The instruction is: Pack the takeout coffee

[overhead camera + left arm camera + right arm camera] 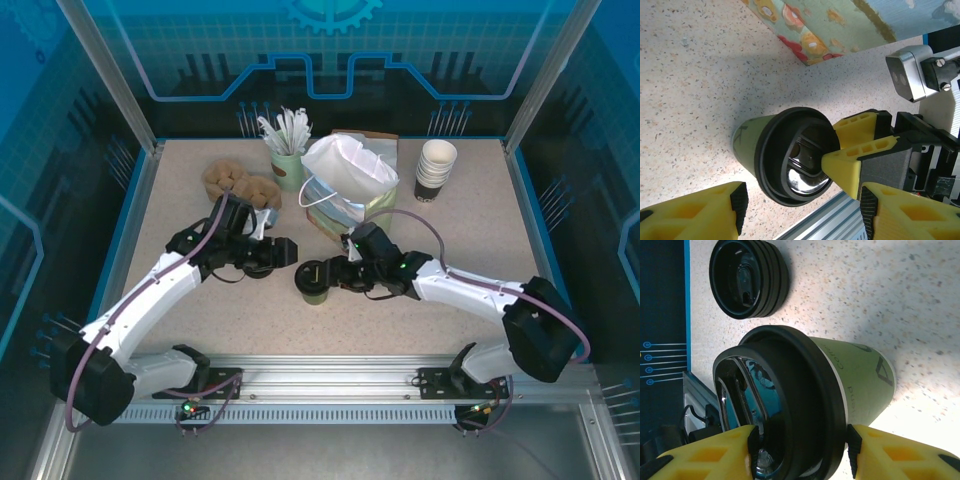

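The takeout coffee (313, 284) is a small olive-green paper cup with a black lid, upright on the table between the two arms. In the right wrist view the takeout coffee (805, 405) is close up, and my right gripper (800, 446) is part open at its lid edge, one pad over the lid top and the other under the rim. From above, my right gripper (331, 272) reaches the cup from the right. My left gripper (804, 210) is open, and the takeout coffee (765, 145) sits just beyond its fingers, untouched. My left gripper (283, 252) hangs left of the cup.
A patterned bag (350, 190) with white paper sticking out stands behind the cup, its side (840, 25) close by. A stack of loose black lids (750, 277) lies near the cup. White-rimmed cups (436, 170), a stirrer cup (288, 150) and brown items (240, 182) line the back.
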